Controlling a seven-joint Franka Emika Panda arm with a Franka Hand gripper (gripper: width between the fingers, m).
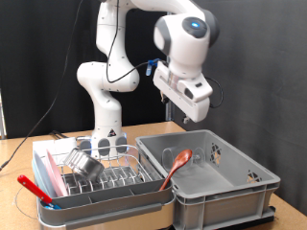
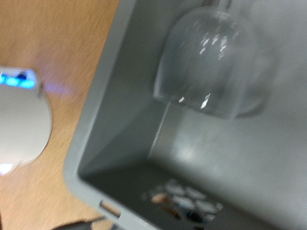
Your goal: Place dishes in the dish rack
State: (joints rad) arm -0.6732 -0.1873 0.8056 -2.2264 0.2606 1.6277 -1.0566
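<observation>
The gripper (image 1: pixel 200 108) hangs in the air above the plain grey crate (image 1: pixel 240 187), with nothing seen between its fingers. Its fingers do not show in the wrist view. The clear glass (image 2: pixel 211 62) shows blurred in the wrist view, inside the crate (image 2: pixel 115 115) near a corner. The reddish-brown spoon (image 1: pixel 177 165) leans from the right end of the rack's utensil holder toward the crate. The steel bowl (image 1: pixel 85 164) sits tilted among the prongs of the pale dish rack (image 1: pixel 106 187), at the exterior view's lower left.
A red-handled item (image 1: pixel 34 189) lies along the rack's left end. The robot's white base (image 1: pixel 104 125) stands behind the rack and also shows in the wrist view (image 2: pixel 19 129). The wooden table (image 2: pixel 67 38) lies beside the crate.
</observation>
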